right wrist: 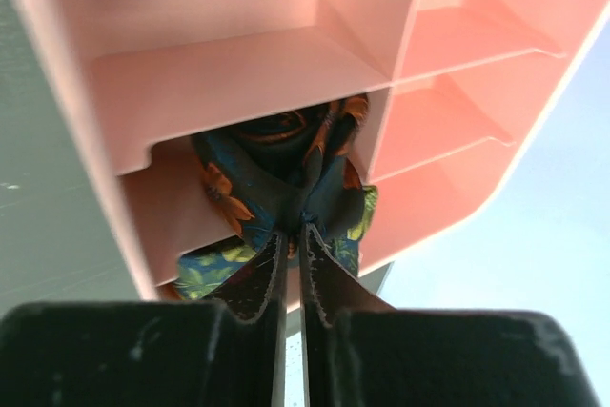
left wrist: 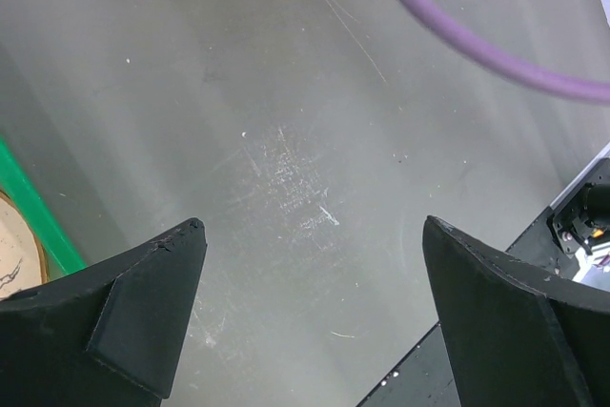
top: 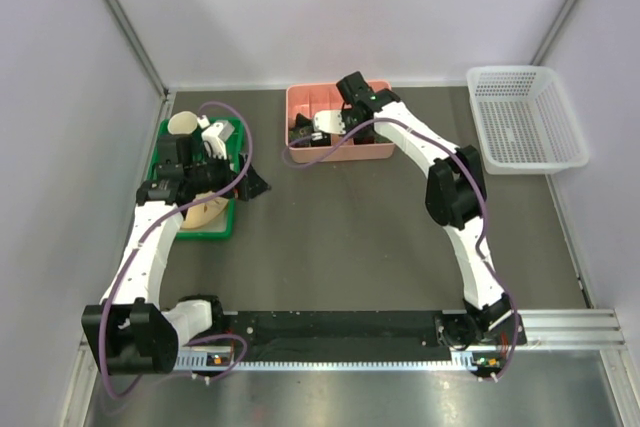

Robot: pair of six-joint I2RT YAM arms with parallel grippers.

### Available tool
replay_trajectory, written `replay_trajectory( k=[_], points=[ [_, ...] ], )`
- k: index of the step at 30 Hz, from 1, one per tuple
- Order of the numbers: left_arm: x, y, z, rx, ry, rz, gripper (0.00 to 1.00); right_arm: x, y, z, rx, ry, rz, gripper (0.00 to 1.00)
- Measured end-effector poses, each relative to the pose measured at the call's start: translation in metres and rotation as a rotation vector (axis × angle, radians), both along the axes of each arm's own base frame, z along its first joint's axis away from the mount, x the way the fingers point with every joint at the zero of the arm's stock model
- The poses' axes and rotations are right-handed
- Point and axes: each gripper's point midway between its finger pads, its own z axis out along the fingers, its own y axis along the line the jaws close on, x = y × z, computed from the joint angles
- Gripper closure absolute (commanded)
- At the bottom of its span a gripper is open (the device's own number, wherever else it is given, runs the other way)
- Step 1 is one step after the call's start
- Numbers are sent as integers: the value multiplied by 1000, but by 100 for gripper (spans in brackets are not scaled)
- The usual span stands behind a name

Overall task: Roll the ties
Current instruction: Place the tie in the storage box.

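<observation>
Left arm extends forward; left gripper (left wrist: 315, 228) fingers spread wide. Right arm reaches forward and inward; right gripper (right wrist: 295, 233) fingers pinch tie (right wrist: 250, 183).

White arms (top: 150, 242) with black joints, purple cables (left wrist: 477, 45).

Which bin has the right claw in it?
The pink divided bin at the back centre. The right claw is pinched on a tie inside it; the green bin sits left, the white basket far right.
</observation>
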Motion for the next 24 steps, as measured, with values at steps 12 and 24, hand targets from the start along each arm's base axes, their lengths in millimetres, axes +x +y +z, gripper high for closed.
replay_trajectory(
  k=[12,24],
  points=[
    [0,0,0,2,-2,-1,1,29,-4,7,59,-91,-38,100],
    [0,1,-1,20,-16,-16,1,39,3,-4,77,-113,-33,100]
  ],
)
